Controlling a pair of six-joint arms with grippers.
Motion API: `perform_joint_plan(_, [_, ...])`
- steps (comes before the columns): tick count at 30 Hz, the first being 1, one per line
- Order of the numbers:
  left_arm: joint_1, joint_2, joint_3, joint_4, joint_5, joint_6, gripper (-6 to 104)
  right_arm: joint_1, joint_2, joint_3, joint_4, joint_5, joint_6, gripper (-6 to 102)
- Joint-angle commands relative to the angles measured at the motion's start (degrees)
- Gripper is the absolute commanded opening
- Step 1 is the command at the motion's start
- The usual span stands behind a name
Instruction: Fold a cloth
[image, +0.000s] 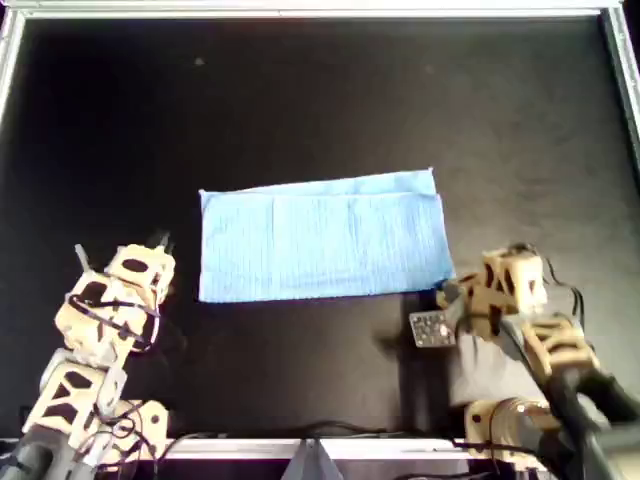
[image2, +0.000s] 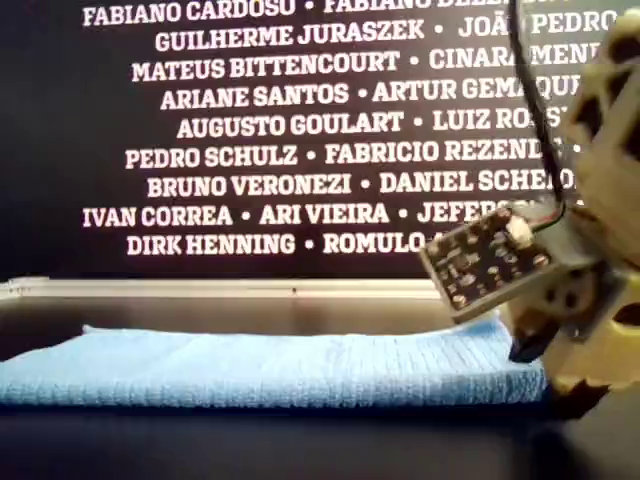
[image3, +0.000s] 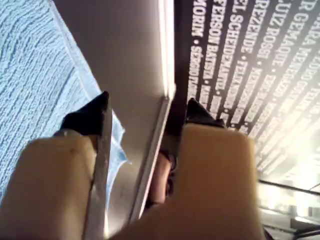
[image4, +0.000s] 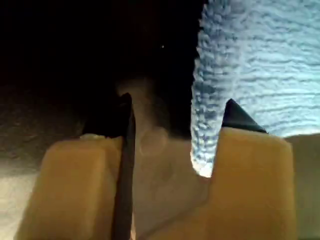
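The light-blue cloth (image: 320, 240) lies flat on the black table as a wide rectangle, one layer folded over another. In the exterior view the cloth (image2: 260, 365) is a low blue band. My left gripper (image: 165, 240) hovers open just off the cloth's left edge in the overhead view; the left wrist view has the cloth (image3: 30, 85) beside one finger of the gripper (image3: 150, 105), not between them. My right gripper (image: 445, 290) stands open at the cloth's lower right corner in the overhead view. In the right wrist view the cloth's (image4: 260, 60) corner lies between the gripper's (image4: 177, 107) fingers. The right gripper (image2: 550, 375) fills the exterior view's right.
A metal rail (image: 300, 10) frames the black table (image: 300, 110). A dark wall with white printed names (image2: 300, 130) stands behind it. A small circuit board (image: 432, 328) sits on the right arm. Cables (image: 250, 435) run along the table's near edge in the overhead view.
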Motion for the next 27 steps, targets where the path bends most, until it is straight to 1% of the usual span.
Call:
perform_joint_plan(1, [1.2, 0.9, -0.8, 0.1, 0.1, 0.4, 52, -0.4, -1.8, -5.3, -0.4, 0.2, 0.44, 72])
perform_joint_plan(12, [1.2, 0.8, -0.8, 0.1, 0.1, 0.4, 52, 0.1, -2.5, -6.0, -1.5, 0.3, 0.35, 72])
perform_joint_plan(16, [1.2, 0.8, -0.8, 0.1, 0.1, 0.4, 52, 0.2, -3.7, -6.2, -1.6, 0.3, -0.44, 72])
perform_joint_plan(18, [1.2, 0.8, -0.8, 0.1, 0.1, 0.4, 52, -0.4, -5.9, -7.6, -1.6, 0.3, -0.44, 72])
perform_joint_plan(21, [1.2, 0.9, -0.8, 0.1, 0.1, 0.4, 52, -0.4, -11.1, -11.9, -1.6, 0.3, 0.35, 71])
perform_joint_plan(27, [1.2, 0.9, -0.8, 0.1, 0.1, 0.4, 52, 0.3, -16.2, -15.6, -1.5, 0.1, 0.35, 70])
